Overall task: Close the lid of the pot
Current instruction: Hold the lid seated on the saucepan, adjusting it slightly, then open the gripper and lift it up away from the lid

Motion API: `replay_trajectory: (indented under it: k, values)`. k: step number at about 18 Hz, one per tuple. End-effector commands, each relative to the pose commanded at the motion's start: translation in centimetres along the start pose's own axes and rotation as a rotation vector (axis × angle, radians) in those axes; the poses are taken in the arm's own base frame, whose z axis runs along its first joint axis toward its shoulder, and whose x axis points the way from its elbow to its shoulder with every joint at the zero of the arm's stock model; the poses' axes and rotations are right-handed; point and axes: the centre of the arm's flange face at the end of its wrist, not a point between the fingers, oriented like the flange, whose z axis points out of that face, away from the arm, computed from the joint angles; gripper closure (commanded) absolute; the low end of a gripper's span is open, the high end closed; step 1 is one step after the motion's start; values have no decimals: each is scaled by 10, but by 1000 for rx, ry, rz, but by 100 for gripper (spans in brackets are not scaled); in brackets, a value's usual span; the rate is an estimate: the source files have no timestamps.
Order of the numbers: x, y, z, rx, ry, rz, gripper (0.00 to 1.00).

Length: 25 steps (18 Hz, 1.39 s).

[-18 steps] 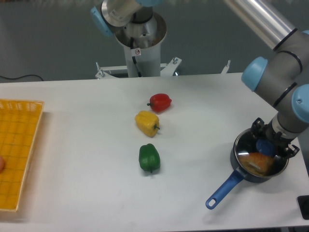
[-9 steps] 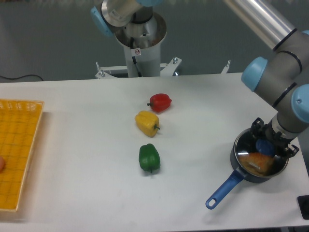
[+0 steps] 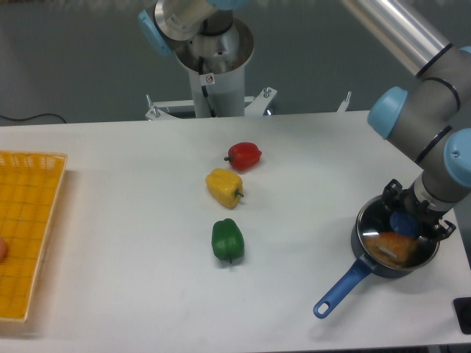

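Observation:
The dark pot (image 3: 366, 243) with its long blue handle (image 3: 340, 287) stands at the table's right edge. The glass pot lid (image 3: 383, 234) lies flat on the pot's rim, and an orange item (image 3: 392, 248) shows through it. The lid's blue knob (image 3: 404, 221) sits at its centre. My gripper (image 3: 417, 213) hangs straight down over the lid, its black fingers (image 3: 391, 194) apart on either side of the knob. It looks open, with a gap between the fingers and the knob.
A red pepper (image 3: 244, 155), a yellow pepper (image 3: 224, 187) and a green pepper (image 3: 227, 240) lie in a row mid-table. A yellow basket (image 3: 29, 220) sits at the left edge. The robot's base (image 3: 213, 66) stands behind the table.

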Motion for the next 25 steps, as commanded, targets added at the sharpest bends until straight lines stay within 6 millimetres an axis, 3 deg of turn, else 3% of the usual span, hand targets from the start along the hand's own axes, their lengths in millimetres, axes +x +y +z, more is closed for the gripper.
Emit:
replay_trajectory:
  k: [6,12,19,21,25]
  values:
    - [0,0,1,-2,0,2,29]
    - [0,0,1,-3,0,2,7]
    - [2,1,-2,-5,-2,1,1]
    - [8,1,-9,-1,-5,3,1]
    - [40,-1,-36,31,-8,27,0]
